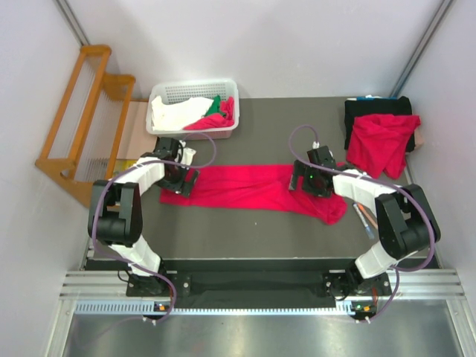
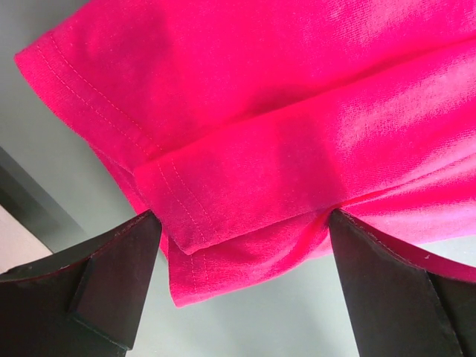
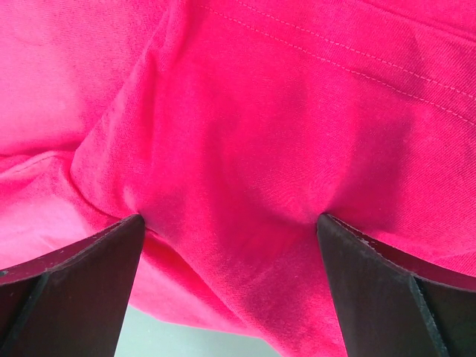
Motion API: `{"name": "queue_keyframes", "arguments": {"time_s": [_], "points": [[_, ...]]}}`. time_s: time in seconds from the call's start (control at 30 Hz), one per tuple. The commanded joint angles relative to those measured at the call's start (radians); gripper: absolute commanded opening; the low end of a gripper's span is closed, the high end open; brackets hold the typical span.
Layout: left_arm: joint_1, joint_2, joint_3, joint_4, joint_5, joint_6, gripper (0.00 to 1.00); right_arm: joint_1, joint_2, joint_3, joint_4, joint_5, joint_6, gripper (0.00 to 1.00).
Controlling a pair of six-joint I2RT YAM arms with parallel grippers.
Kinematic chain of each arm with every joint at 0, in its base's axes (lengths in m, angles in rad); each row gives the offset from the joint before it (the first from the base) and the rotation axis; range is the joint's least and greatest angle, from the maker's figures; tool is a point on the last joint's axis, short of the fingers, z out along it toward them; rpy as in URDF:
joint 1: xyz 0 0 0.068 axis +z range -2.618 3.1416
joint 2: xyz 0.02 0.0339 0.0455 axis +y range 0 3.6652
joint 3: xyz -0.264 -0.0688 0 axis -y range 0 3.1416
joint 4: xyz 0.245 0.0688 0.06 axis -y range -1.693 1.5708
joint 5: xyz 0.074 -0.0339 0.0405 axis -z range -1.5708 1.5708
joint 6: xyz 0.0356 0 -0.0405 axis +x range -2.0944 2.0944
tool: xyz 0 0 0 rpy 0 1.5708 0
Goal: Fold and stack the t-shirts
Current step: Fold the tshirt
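two sets of jaws wide apart at the spread t-shirt; overhead alone, a second t-shirt

The top view is bright and evenly lit from above, with only faint, soft shadows. In both wrist views the shirt glows oversaturated with sheen, and the fingers are dark, slightly soft.

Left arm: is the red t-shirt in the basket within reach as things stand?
Probably yes: the basket is open-topped, just beyond the left end effector, whose jaws are open, and the red t-shirt lies on top.
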Motion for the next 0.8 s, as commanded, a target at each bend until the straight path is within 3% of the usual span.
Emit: {"name": "queue_keyframes", "arguments": {"time_s": [0.0, 0.37, 0.53, 0.77], "points": [[0.017, -0.023, 0.024, 0.039, 0.022, -0.019, 0.99, 0.02, 0.126, -0.096, 0.091, -0.073, 0.031, 1.0], [0.043, -0.055, 0.084, 0.005, 0.095, -0.049, 0.99, 0.037, 0.092, -0.09, 0.071, -0.073, 0.037, 1.0], [0.043, -0.069, 0.07, -0.012, 0.158, -0.068, 0.99, 0.037, 0.092, -0.082, 0.063, -0.07, 0.037, 1.0], [0.043, -0.065, 0.01, 0.006, 0.143, -0.049, 0.99, 0.037, 0.09, -0.077, 0.058, -0.067, 0.035, 1.0]]}}
